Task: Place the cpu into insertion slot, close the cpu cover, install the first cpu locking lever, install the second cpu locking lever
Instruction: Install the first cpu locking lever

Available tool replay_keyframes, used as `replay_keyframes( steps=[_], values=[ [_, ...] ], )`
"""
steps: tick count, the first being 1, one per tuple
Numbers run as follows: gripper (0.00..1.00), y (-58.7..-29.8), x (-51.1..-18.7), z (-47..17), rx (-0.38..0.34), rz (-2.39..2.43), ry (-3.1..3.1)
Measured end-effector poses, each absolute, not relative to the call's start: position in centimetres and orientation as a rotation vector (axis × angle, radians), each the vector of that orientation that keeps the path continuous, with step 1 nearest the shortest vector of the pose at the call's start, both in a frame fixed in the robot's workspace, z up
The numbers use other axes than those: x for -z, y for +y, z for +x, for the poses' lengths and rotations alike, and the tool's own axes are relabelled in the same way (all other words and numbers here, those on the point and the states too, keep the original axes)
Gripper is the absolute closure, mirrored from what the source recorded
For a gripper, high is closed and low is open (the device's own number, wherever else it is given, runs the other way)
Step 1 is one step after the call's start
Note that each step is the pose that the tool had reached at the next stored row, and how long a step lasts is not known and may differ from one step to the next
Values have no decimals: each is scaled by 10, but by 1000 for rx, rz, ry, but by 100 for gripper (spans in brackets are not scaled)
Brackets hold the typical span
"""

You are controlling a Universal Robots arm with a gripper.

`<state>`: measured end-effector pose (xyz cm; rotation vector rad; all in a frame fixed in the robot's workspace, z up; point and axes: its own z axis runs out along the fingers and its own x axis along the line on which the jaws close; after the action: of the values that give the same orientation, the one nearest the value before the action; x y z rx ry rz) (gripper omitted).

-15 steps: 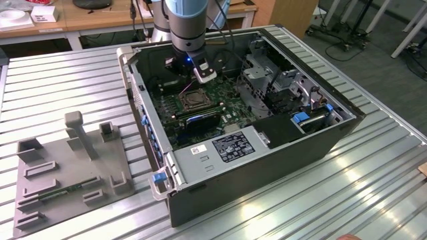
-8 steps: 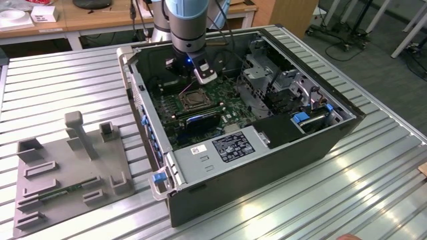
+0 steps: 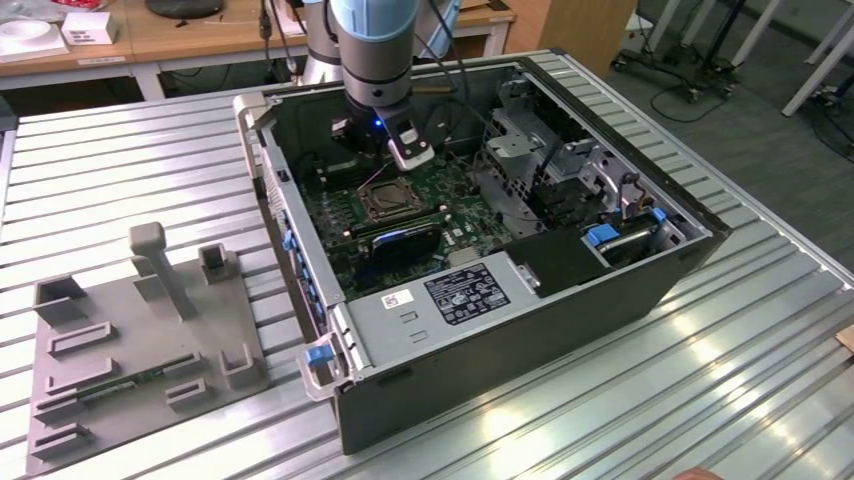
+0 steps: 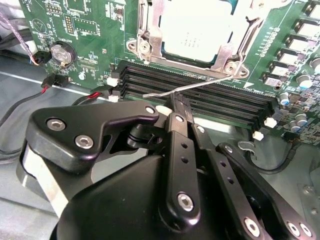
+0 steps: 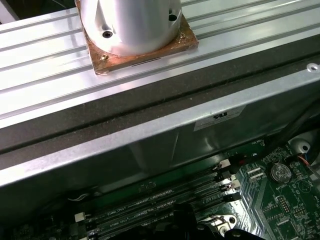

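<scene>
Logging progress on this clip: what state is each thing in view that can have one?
cpu cover: closed down.
cpu: seated under the cover, its top showing through the window.
locking lever: not latched, its free end out over the memory slots.
memory slots: empty.
computer case: on its side, open.
gripper: tip right by the lever; contact unclear.
</scene>
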<state>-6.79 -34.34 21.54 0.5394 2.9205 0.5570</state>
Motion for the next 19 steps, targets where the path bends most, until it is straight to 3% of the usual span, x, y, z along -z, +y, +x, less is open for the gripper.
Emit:
replay_keyframes(
  steps=[19],
  values=[
    [89, -346, -212, -66, -570, 541, 2919]
  ],
)
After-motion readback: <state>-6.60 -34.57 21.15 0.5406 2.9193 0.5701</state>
